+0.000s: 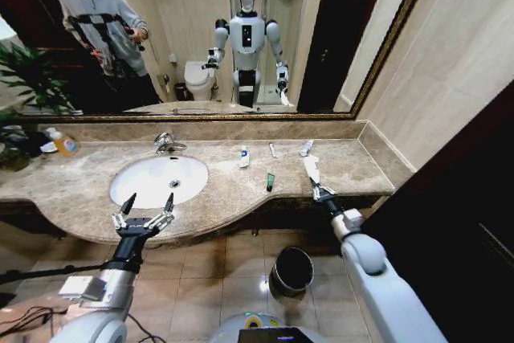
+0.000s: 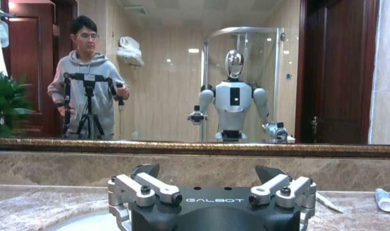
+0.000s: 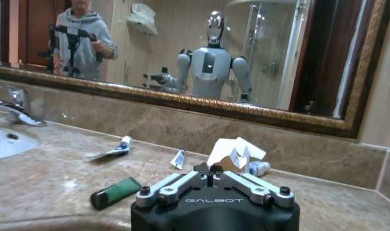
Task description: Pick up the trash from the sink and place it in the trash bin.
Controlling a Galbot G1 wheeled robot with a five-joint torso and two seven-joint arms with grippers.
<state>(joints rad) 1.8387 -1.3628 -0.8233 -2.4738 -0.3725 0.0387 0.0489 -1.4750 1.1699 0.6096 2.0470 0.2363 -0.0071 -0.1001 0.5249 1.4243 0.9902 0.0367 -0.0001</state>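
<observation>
The trash lies on the marble counter to the right of the white sink [image 1: 132,186], not in the basin: a white tube [image 1: 244,157], a sachet [image 1: 273,150], another small tube [image 1: 306,148], a dark-green tube [image 1: 271,181] and a crumpled white wrapper [image 1: 312,168]. My right gripper [image 1: 321,192] is at the wrapper's near end with its fingers shut on the wrapper [image 3: 236,150]; the gripper's [image 3: 209,169] tips meet there. My left gripper [image 1: 143,213] hangs open over the counter's front edge before the sink. The dark trash bin [image 1: 293,269] stands on the floor below.
A chrome tap [image 1: 167,144] rises behind the basin. A clear bottle of orange liquid [image 1: 63,144] and a plant [image 1: 20,86] stand at the far left. A framed mirror backs the counter; a wall closes its right end. Tiled floor surrounds the bin.
</observation>
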